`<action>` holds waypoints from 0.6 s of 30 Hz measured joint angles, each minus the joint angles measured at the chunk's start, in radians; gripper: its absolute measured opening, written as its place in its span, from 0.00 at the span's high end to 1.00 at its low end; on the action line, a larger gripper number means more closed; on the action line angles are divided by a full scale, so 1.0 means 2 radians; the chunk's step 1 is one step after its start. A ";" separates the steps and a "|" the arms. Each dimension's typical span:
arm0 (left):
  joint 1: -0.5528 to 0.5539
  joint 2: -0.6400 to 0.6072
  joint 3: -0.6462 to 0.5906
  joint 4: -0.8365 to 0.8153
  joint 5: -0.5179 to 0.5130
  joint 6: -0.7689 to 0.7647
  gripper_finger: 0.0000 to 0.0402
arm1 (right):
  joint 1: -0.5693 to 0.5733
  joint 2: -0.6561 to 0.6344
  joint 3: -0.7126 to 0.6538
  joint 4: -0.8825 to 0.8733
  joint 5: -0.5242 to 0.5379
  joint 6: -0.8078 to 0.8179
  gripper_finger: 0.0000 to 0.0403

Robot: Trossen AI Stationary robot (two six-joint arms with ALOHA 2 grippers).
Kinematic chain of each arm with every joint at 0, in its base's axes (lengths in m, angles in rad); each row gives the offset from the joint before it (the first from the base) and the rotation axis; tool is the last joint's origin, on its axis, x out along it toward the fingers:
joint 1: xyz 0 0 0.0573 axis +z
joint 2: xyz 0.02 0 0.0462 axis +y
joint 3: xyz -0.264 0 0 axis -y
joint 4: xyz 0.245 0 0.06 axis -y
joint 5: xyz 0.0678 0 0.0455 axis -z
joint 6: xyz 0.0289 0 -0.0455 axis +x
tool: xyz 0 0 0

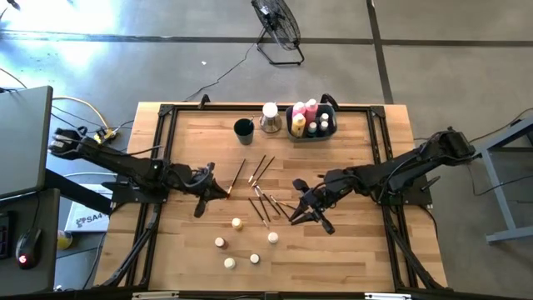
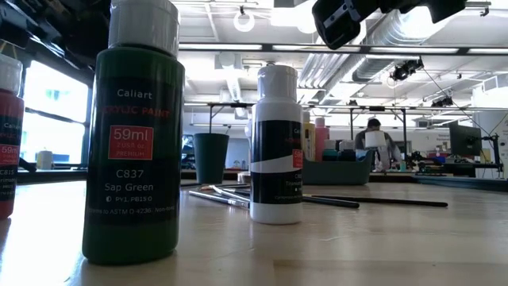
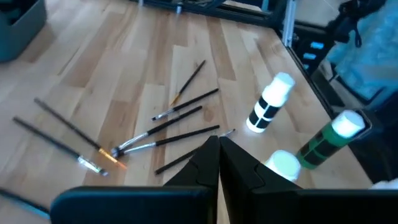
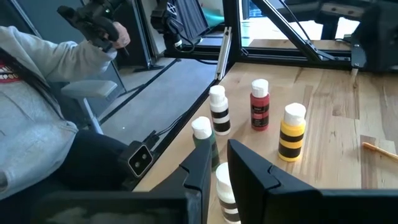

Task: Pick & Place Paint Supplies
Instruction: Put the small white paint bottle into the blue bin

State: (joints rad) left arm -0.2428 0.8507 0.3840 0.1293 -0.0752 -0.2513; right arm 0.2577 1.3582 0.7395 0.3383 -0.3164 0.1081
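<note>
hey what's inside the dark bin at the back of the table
Several paint bottles stand upright in the bin, showing pink, yellow and white caps from above. Their lower halves and anything under them are hidden by the walls.

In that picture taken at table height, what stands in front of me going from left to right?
A red paint bottle cut by the left edge → the big Sap Green bottle → a dark green cup farther back → a white-capped bottle → a thin dark brush lying flat.
</note>
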 joint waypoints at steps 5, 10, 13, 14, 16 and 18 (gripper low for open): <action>-0.044 0.045 0.000 0.074 -0.035 0.026 0.99 | 0.000 0.000 0.000 0.005 0.000 -0.004 0.89; -0.064 0.070 0.000 0.130 -0.036 0.050 0.99 | 0.000 0.000 0.000 0.008 0.001 -0.004 0.89; -0.067 0.074 0.000 0.143 -0.030 0.058 0.99 | 0.000 0.000 0.000 0.009 0.000 -0.004 0.89; -0.067 0.074 0.000 0.144 -0.025 0.058 0.99 | 0.000 0.000 0.000 0.009 0.000 -0.004 0.89; -0.066 0.074 0.000 0.144 -0.018 0.056 0.99 | 0.000 0.000 0.000 0.009 0.000 -0.004 0.89; -0.066 0.074 0.000 0.144 -0.017 0.056 0.99 | 0.000 0.000 0.000 0.009 0.002 -0.004 0.89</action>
State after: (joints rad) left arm -0.3752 0.9981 0.3847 0.4170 -0.1084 -0.1387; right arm 0.2577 1.3582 0.7395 0.3553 -0.3117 0.1009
